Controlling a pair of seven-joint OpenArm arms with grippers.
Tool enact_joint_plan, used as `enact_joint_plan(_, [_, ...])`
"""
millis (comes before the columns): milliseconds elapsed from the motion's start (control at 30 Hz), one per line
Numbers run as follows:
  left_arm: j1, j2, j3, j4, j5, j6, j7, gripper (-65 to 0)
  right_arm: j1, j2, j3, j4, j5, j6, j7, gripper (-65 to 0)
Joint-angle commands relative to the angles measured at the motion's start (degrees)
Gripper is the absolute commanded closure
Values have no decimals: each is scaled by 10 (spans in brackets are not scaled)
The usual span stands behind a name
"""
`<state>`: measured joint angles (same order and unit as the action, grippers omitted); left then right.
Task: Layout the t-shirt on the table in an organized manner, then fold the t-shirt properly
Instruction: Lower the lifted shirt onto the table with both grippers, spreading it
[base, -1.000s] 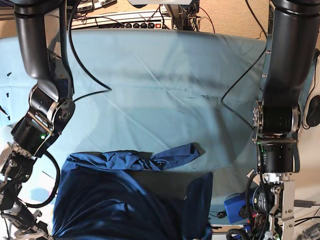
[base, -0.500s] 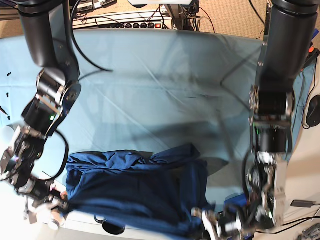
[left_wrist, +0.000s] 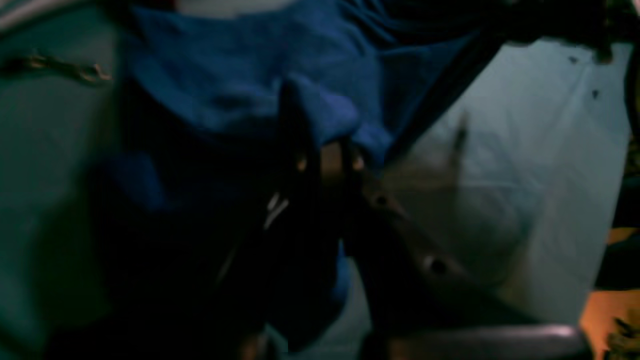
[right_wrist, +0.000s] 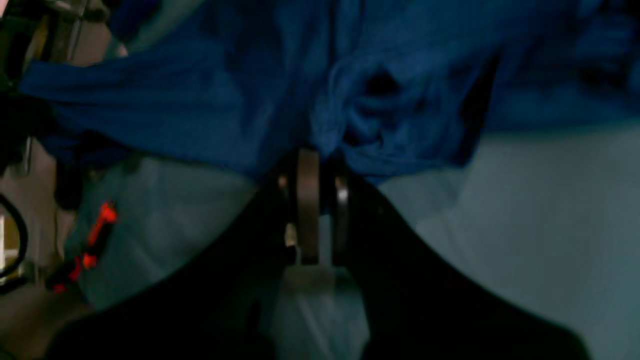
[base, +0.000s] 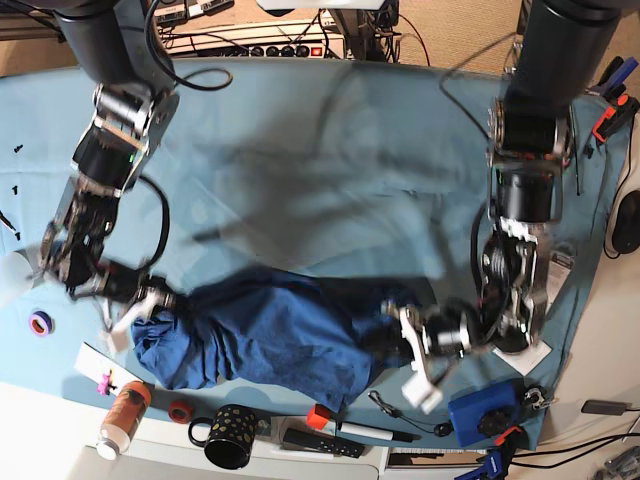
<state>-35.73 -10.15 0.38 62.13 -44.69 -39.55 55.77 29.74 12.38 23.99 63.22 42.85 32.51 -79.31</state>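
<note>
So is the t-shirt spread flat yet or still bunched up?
Still bunched: the t-shirt hangs crumpled and wrinkled near the table's front edge, not flat.

A power strip (base: 262, 47) and tangled cables (base: 345, 35) lie behind. A spotted mug (base: 226, 437) and a bottle (base: 121, 418) sit in front.

The t-shirt (base: 265, 340) hangs from my grippers over the table (base: 320, 170) near its front edge. My right gripper (base: 148, 300) sits at its left end, my left gripper (base: 405, 345) at its right end. A mug (base: 222, 436) stands before it, off the edge.
</note>
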Motion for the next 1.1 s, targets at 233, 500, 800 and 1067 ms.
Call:
enact_joint_plan(233, [34,-9,-2,9,-37,-4,6,0,-66,10,1,50,57,24,-7,0])
enact_joint_plan(500, [37,-80,-2,12,-85,-4,28,0,-139,47,1,261,53,18,-7,0])
enact_joint_plan(800, [75,-114,-2,11,-155,-4,68,0,-208,84,10,335,0,6,-7,0])
enact_joint_plan(1067, [105,-90,-2,11,-158,-4,68,0,-262,84,10,335,-39,7,-7,-50])
